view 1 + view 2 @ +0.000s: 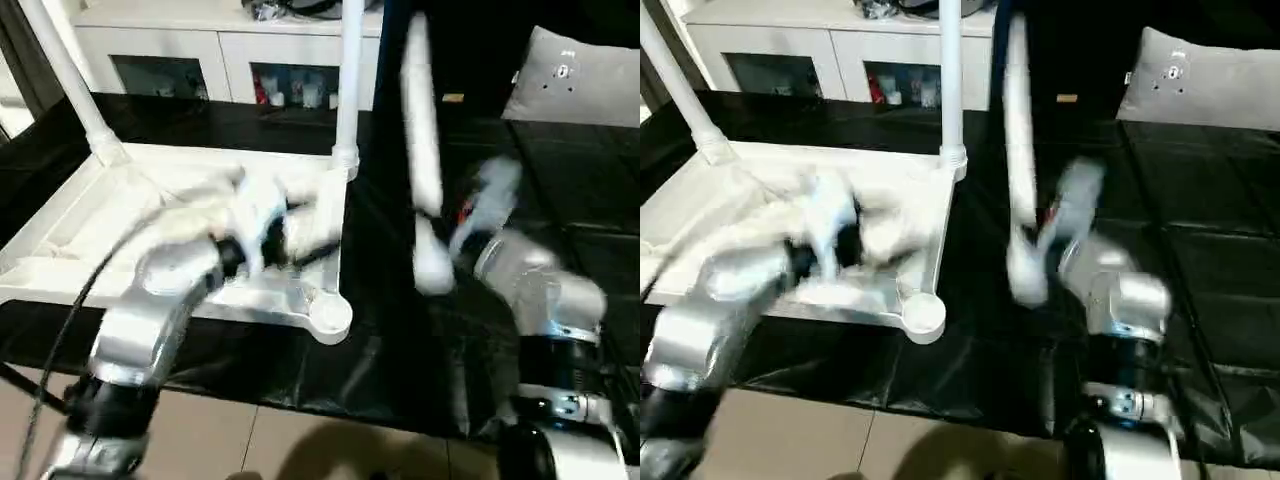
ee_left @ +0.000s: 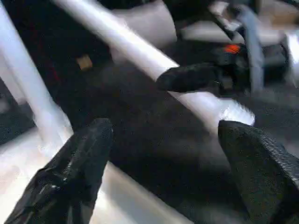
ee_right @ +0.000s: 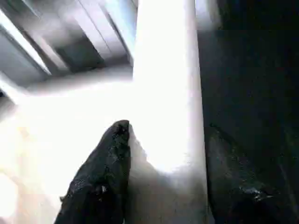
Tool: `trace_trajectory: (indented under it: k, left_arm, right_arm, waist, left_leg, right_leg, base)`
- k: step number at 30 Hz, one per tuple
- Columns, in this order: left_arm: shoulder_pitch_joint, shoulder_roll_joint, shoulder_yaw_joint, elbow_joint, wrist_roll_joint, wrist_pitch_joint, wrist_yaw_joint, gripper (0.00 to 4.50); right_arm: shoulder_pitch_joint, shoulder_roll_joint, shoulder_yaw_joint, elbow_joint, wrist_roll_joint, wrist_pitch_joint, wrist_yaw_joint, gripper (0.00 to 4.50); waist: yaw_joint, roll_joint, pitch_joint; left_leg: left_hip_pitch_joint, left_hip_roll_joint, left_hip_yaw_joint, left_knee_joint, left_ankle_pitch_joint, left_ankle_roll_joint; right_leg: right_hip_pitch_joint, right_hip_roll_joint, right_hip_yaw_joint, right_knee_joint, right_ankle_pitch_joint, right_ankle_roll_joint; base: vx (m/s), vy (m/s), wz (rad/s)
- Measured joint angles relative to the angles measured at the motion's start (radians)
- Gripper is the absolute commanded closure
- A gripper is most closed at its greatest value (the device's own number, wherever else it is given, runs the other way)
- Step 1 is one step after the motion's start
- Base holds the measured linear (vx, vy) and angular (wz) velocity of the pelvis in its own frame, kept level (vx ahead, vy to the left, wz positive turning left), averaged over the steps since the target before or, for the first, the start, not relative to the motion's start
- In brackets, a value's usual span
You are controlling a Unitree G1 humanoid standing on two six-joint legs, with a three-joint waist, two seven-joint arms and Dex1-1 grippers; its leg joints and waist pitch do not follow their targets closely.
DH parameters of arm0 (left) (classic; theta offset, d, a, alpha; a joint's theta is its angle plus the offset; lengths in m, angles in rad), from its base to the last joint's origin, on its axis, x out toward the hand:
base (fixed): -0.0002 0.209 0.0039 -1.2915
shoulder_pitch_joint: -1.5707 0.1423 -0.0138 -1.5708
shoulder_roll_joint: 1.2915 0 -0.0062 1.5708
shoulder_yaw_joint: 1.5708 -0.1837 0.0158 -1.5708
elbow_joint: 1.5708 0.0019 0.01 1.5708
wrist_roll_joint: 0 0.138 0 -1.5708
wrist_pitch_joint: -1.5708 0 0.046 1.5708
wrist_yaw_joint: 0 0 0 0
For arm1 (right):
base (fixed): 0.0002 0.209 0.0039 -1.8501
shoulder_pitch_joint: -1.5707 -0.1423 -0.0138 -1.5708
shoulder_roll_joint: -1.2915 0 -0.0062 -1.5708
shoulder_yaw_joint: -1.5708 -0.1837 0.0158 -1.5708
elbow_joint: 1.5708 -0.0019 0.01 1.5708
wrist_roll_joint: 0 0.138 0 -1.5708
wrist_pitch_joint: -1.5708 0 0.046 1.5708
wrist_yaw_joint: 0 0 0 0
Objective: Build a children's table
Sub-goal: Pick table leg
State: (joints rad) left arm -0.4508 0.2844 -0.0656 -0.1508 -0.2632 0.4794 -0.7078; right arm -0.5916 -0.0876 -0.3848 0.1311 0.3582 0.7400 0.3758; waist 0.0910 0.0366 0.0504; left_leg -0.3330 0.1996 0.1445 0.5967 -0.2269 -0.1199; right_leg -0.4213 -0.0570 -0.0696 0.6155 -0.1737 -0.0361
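Note:
The white table top (image 1: 60, 270) lies upside down on a black sheet. Two white legs stand in its far corner sockets, one on the left (image 1: 70, 80) and one on the right (image 1: 348, 80). The near right corner socket (image 1: 330, 315) holds nothing. A third leg (image 1: 422, 130) stands nearly upright just right of the top, and my right gripper (image 3: 166, 135) is shut on its lower part. My left gripper (image 2: 163, 130) hovers over the top's right half, open, with nothing between its fingers. Its wrist view shows the held leg (image 2: 140, 56) and a right gripper finger (image 2: 187, 77) against it.
A white cabinet (image 1: 200, 50) with glass doors stands behind the table top. A grey pillow (image 1: 580, 80) lies at the back right. The black sheet (image 1: 400, 350) ends near me at a tiled floor (image 1: 250, 440).

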Motion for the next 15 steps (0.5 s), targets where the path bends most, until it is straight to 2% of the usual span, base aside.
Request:
trace_trajectory:
  k: [2,5,8,10,15]
  left_arm:
    - [-0.050,-0.038,0.039,0.008,-0.040,0.017,0.035,0.15]
    - [-0.101,-0.079,0.088,0.024,-0.092,0.043,0.065,0.01]
    - [-0.155,-0.140,0.132,0.046,-0.168,0.083,0.094,0.00]
    - [-0.206,-0.187,0.163,0.062,-0.233,0.109,0.116,0.00]
    - [-0.255,-0.227,0.175,0.070,-0.293,0.132,0.137,0.00]
  right_arm:
    - [-0.015,0.024,-0.069,-0.051,0.098,0.021,0.053,2.66]
    - [-0.010,0.058,-0.111,-0.114,0.224,0.046,0.136,2.66]
    - [0.005,0.068,-0.106,-0.167,0.325,0.056,0.201,2.66]
    - [0.021,0.068,-0.078,-0.200,0.387,0.055,0.238,2.66]
    - [0.023,0.077,-0.056,-0.213,0.422,0.068,0.270,2.66]
  waist:
    - [0.001,0.000,0.000]
    - [-0.001,0.000,0.000]
    - [0.003,-0.001,0.000]
    - [0.008,-0.002,0.001]
    - [0.011,-0.002,0.001]
  left_leg:
    - [0.000,0.000,0.000,0.000,0.003,0.005]
    - [0.000,0.000,0.000,0.000,0.003,0.006]
    - [0.000,0.000,0.000,0.000,0.003,0.007]
    - [-0.001,0.000,0.000,0.000,0.004,0.007]
    - [-0.001,-0.002,0.000,0.000,0.004,0.007]
  right_leg:
    - [0.001,0.000,0.000,-0.001,0.000,0.000]
    - [0.001,0.000,0.000,-0.001,0.000,0.000]
    - [0.001,0.000,0.000,-0.001,0.000,0.000]
    - [0.001,0.000,-0.001,-0.001,0.000,0.000]
    - [0.001,0.000,-0.001,-0.002,-0.001,0.001]
  base:
    - [0.000,0.000,0.00]
    - [0.000,0.000,0.00]
    - [0.000,0.000,0.00]
    - [0.000,0.000,0.00]
    - [0.000,0.000,0.00]
